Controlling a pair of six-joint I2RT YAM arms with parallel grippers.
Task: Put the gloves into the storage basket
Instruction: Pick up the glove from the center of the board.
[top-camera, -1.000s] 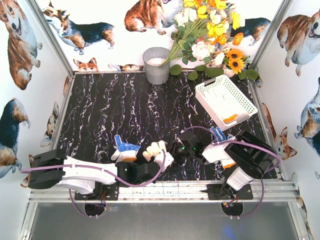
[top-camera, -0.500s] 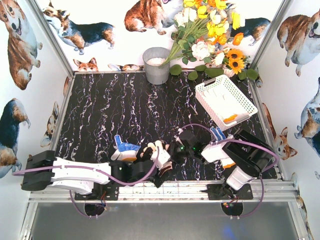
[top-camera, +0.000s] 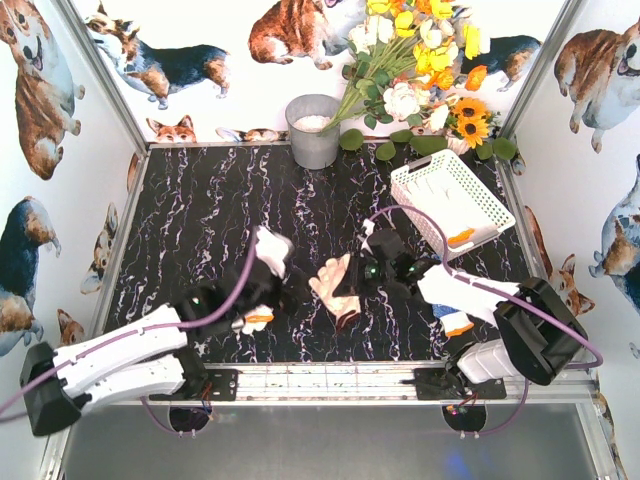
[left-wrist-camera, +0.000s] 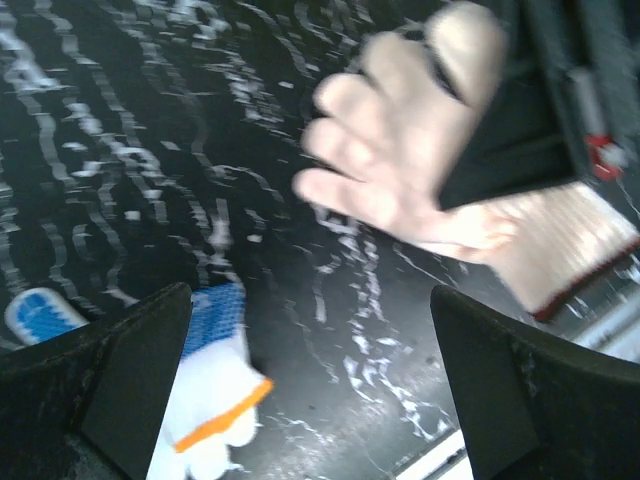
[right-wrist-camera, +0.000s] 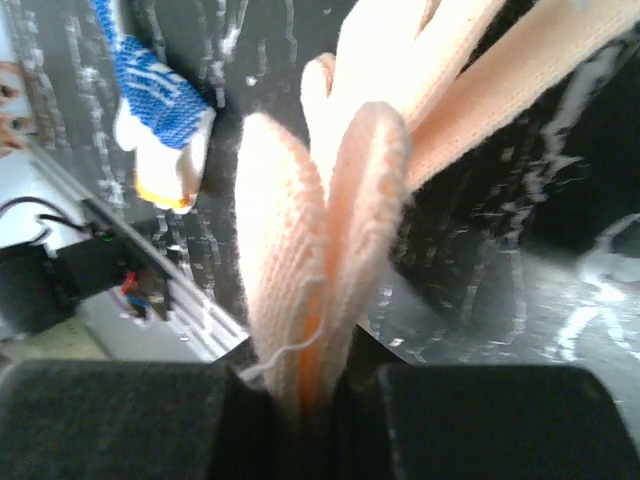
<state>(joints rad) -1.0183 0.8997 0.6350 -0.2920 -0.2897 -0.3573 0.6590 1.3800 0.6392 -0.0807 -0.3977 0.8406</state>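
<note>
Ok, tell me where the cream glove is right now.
In the top view the cream glove is front centre over the table, pinched in the right gripper, with the open left gripper and a blue dotted glove just to its left.

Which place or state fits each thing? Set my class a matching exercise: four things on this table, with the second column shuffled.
1. cream glove
2. blue-dotted glove
3. storage basket
4. grey bucket

A. at the back edge, beside the flowers
B. lying loose on the table
C. pinched in the right gripper
D. on the right side, white slotted walls

Pairs: 1-C, 2-B, 3-D, 4-A
</note>
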